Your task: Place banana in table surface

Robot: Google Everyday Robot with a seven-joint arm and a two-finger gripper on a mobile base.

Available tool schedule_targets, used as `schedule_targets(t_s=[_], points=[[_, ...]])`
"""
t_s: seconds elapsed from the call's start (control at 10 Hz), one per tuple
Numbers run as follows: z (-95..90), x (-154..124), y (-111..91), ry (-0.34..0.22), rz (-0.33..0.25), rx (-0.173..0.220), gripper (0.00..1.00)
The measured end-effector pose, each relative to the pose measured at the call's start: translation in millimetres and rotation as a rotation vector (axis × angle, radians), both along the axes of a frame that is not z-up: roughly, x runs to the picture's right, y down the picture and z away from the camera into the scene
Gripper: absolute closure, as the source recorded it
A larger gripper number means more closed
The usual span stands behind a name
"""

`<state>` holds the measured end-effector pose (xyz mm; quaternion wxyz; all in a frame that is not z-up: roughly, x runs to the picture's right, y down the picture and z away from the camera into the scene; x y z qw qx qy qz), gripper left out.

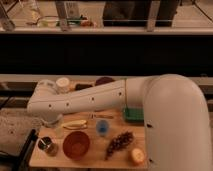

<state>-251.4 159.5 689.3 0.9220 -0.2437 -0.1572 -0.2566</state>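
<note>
1. Where the white arm point(95, 100) ends, over the left part of the tabletop point(95, 159), the gripper point(54, 121) hangs well above the table, mostly hidden under the wrist.
2. Whether the gripper is open or closed I cannot tell, and I cannot tell if it has hold of anything.
3. The banana point(75, 124) lies flat on the tabletop, lower than the gripper and to its right; whether the two touch is not clear.
4. An orange bowl point(76, 145) stands just in front of the banana, and a small metal cup point(47, 146) stands left of the bowl.
5. A blue cup point(102, 127) stands to the right of the banana, near it but apart.
6. A dark bunch of grapes point(120, 142) lies right of the bowl, and a round yellow-orange fruit point(137, 156) is near the front right corner.
7. A green tray point(132, 116) shows partly under the arm, at the right side.
</note>
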Motion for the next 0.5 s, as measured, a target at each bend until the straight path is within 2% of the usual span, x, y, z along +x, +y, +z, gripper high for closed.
schedule_targets(t_s=[0.2,0.5], points=[[2.4,-7,-7,0.002,-0.012,0.01,0.2],[19.3,-13,-9,0.013,-0.013,-0.003,0.2]])
